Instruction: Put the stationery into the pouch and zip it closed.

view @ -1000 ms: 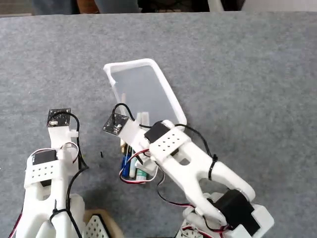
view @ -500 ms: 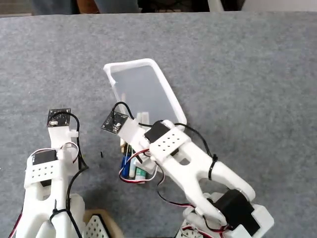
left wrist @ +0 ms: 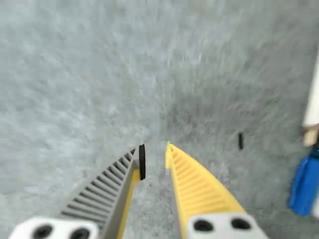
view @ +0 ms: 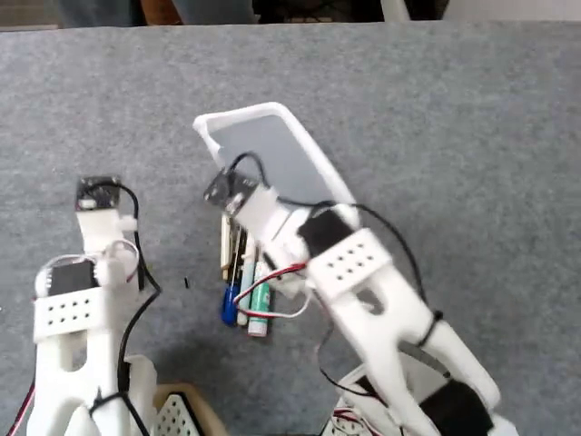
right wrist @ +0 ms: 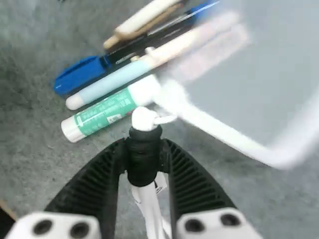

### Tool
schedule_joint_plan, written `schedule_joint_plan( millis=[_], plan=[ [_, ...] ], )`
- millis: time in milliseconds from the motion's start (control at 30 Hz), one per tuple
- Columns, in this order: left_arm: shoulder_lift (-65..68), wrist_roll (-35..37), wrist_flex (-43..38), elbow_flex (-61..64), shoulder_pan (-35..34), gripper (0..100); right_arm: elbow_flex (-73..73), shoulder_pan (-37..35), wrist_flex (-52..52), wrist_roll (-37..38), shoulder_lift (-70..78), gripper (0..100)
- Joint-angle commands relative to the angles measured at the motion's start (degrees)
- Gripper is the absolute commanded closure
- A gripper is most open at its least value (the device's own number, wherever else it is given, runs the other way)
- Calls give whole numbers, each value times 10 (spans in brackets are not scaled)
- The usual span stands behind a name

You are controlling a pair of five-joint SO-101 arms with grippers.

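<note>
The left gripper (left wrist: 154,149) sits well to the left of the pouch (view: 241,116), low over the grey table (view: 454,136). Its yellow and grey jaws are a narrow gap apart with nothing between them, so it looks parked out of the way rather than working. A small black speck (view: 186,282) lies on the table between it and the pouch's near end. Next comes the stationery (view: 241,272), bunched side by side at that near end. It includes a blue marker (right wrist: 79,74), a pale blue pen (right wrist: 109,84), a green-labelled stick (right wrist: 102,117) and a wooden piece (right wrist: 144,20). Their far tips seem to show through the pouch's wall, so they are probably only partly in its mouth, with most of their length out on the table. The right gripper (right wrist: 143,149) is at the pouch's near corner, its black jaws clamped on a white-and-black piece (right wrist: 144,122). That piece touches the pouch's white rim. It may be the zip pull or a pen held lengthwise, and I cannot tell which. Either way the grip suits working at the opening. The pouch itself is flat and translucent with a white border, and it lies at an angle with its mouth toward the arms.
</note>
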Motion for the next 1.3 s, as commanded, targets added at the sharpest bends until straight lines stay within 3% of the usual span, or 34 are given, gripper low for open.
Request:
schedule_joint_plan(
  millis=[0,333,567,867,967,1133,1267],
  plan=[
    [-62,3,44,-100,4,902,-87,16,74,1,-43,986],
    [-227,32,182,-208,53,896,-266,-70,192,20,-44,986],
    [-309,68,244,-270,66,771,-383,-109,203,50,-28,986],
    [-319,80,238,-293,70,735,-488,-113,204,50,36,986],
    [-317,101,230,-320,118,735,-489,-113,205,33,56,986],
    [-313,134,231,-339,258,735,-489,-113,204,27,72,986],
    [-300,133,208,-299,262,736,-489,-112,204,25,70,986]
  ],
)
